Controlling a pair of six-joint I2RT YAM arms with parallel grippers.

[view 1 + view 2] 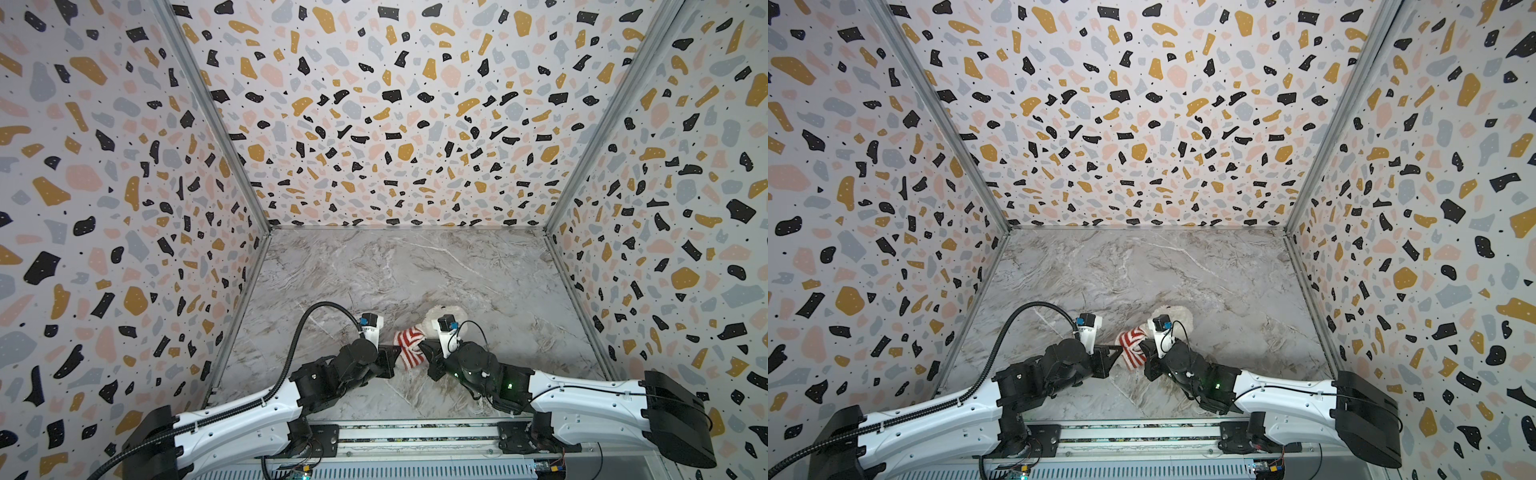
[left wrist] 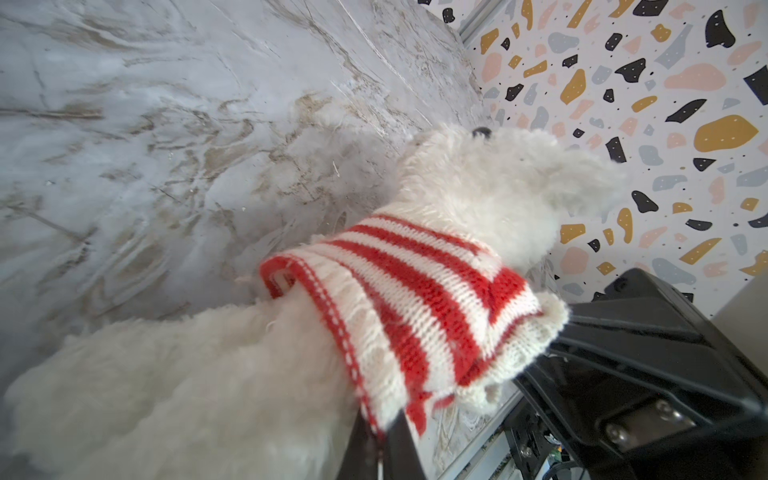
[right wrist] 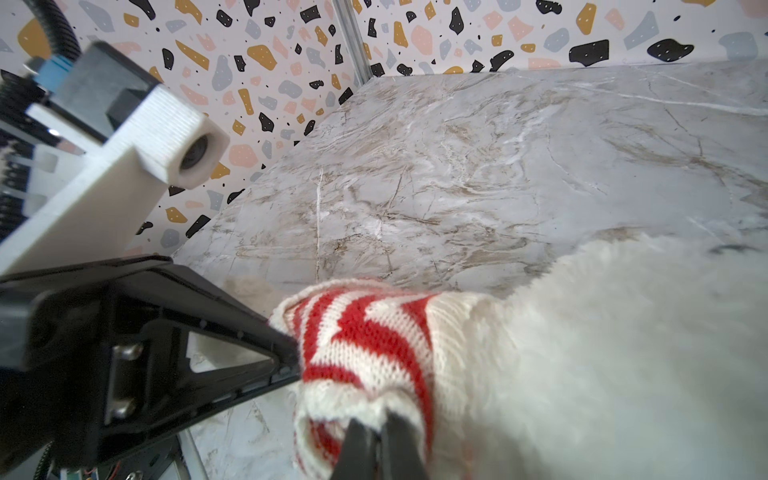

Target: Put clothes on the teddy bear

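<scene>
Your left gripper (image 2: 380, 434) and right gripper (image 3: 380, 432) both have jaws clamped on the striped top (image 2: 415, 299) around the teddy bear (image 2: 478, 187).

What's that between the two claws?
A red-and-white striped top, partly on the bear. The left gripper and right gripper each pinch its edge, seen in both top views and both wrist views.

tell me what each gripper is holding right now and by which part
Both hold the striped knit top around the teddy bear: the left gripper pinches its red-trimmed hem, the right gripper its opposite edge.
</scene>
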